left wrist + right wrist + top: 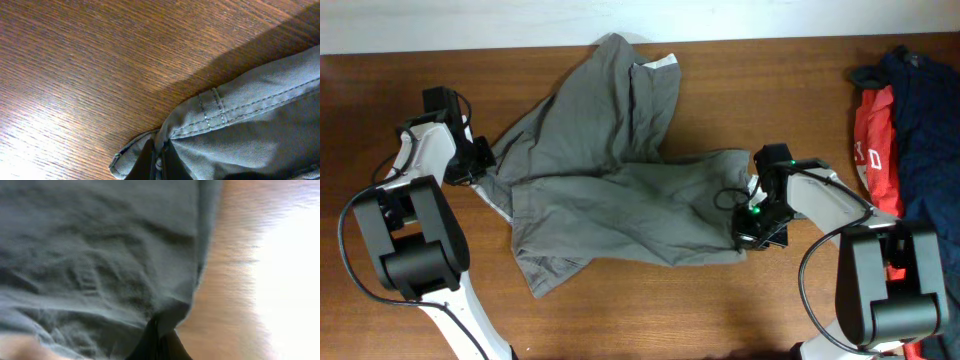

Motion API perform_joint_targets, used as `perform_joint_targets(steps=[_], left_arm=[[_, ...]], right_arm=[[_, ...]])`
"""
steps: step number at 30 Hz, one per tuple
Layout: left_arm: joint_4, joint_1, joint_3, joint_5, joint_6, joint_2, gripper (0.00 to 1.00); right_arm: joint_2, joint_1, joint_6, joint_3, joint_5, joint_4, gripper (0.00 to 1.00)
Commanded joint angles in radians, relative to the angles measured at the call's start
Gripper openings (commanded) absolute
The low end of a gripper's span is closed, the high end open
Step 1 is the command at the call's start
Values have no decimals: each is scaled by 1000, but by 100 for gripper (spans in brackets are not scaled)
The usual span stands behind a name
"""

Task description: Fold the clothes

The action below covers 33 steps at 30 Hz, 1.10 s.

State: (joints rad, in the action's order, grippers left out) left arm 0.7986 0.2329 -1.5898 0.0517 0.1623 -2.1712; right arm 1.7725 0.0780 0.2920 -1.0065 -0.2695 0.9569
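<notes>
shorts [620, 190]: one, caught in both pairs of jaws
grippers: two, the left gripper [483, 160] and the right gripper [752, 238]
red garment [875, 150]: one, well beyond the right jaws
navy garments [925, 110]: one heap, number unclear
table [670, 310]: one

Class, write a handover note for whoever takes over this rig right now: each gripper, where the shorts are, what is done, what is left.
Left gripper: shut on one edge of the shorts.
Right gripper: shut on the opposite edge.
Shorts: rumpled and spread on the table.
Done: both edges gripped; no neat fold visible.
Left: the whole fold.
</notes>
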Motion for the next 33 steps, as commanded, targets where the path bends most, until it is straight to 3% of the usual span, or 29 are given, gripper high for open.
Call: perform_joint_targets(steps=[1, 8, 12, 13, 14, 15, 16, 18, 24, 33], left_arm=[[1, 28, -11, -1, 17, -31, 0], [2, 77, -29, -46, 35, -31, 0], [-2, 94, -32, -57, 36, -31, 0], [-3, 98, -34, -57, 36, -31, 0], [-3, 99, -38, -59, 35, -31, 0], [-5, 99, -45, -66, 34, -31, 0], [-6, 99, -51, -81, 23, -31, 0], [-3, 99, -74, -123, -6, -31, 3], [77, 99, -163, -154, -6, -30, 26], [272, 83, -281, -317, -53, -24, 30]], right_arm=[[-46, -71, 47, -109, 196, 40, 4], [-89, -280, 47, -409, 201, 60, 4], [-88, -341, 11, -495, 207, 54, 5], [-88, -352, 11, -507, 206, 51, 15], [-88, -358, 11, -513, 203, 49, 37], [-88, -362, 11, -515, 200, 52, 49], [-88, -362, 2, -515, 198, 58, 58], [-88, -359, -7, -515, 195, 84, 65], [-88, -312, -85, -514, 81, 177, 67], [-71, -174, -128, -504, 45, 195, 72]])
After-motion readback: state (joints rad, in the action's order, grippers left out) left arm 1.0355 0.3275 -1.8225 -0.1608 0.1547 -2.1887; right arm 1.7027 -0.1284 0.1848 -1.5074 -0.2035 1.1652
